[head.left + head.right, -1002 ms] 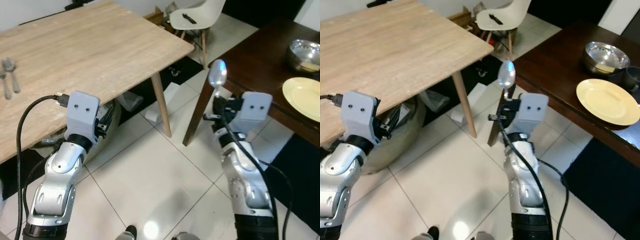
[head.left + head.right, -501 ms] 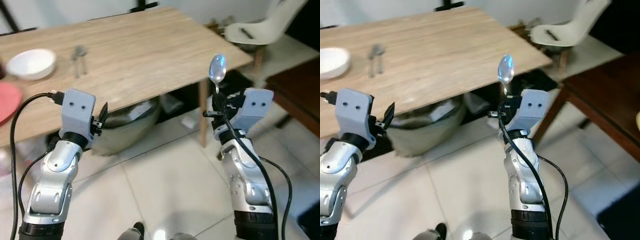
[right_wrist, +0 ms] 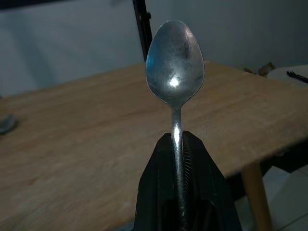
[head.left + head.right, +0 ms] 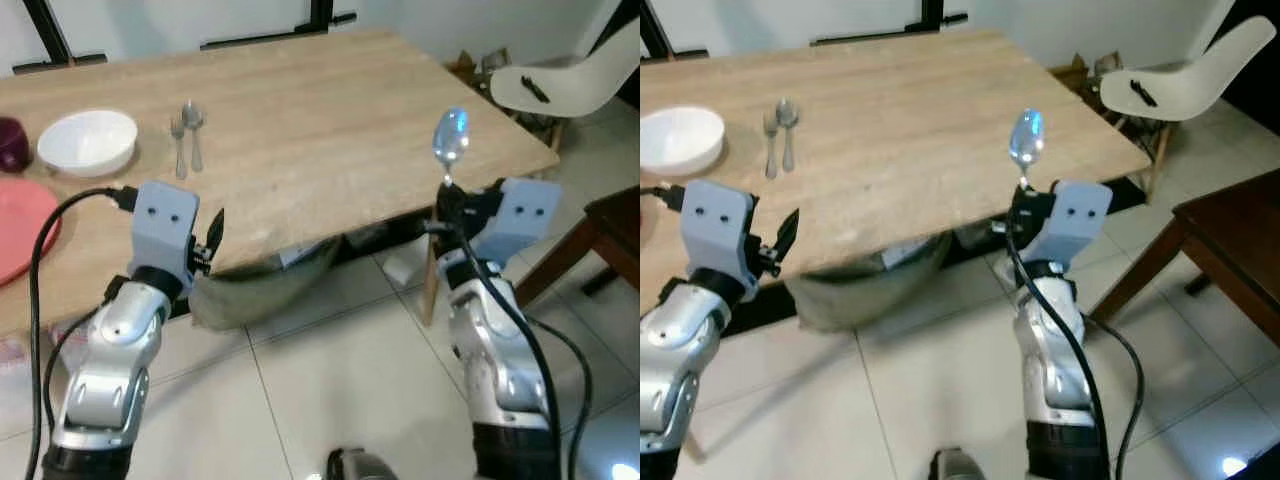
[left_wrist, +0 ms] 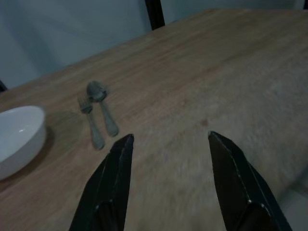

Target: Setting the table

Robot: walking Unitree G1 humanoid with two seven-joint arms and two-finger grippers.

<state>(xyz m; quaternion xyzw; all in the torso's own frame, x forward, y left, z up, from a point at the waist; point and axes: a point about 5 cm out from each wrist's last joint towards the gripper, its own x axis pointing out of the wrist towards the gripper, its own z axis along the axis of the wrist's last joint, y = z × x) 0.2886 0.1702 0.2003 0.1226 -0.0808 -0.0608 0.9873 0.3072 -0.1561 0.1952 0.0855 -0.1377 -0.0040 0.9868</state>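
My right gripper (image 4: 443,197) is shut on the handle of a silver spoon (image 4: 450,139), which stands upright with its bowl up, just before the near right edge of the light wooden table (image 4: 300,110). In the right wrist view the spoon (image 3: 175,67) rises from between the closed fingers (image 3: 159,192). My left gripper (image 5: 168,192) is open, held low at the table's near edge with nothing between its fingers. On the table's left lie a fork (image 4: 178,145) and a spoon (image 4: 193,135) side by side, a white bowl (image 4: 88,140) and a red plate (image 4: 20,230).
A white chair (image 4: 560,85) stands to the right past the table's corner. A dark wooden table (image 4: 610,225) shows at the right edge. A grey-green bag (image 4: 260,290) lies under the light table. A dark purple cup (image 4: 12,145) sits at the far left. White tiled floor lies below.
The camera has swung left, so the wooden table now lies straight ahead and the dark table has slid to the right edge. The spoon stays upright in my right gripper.
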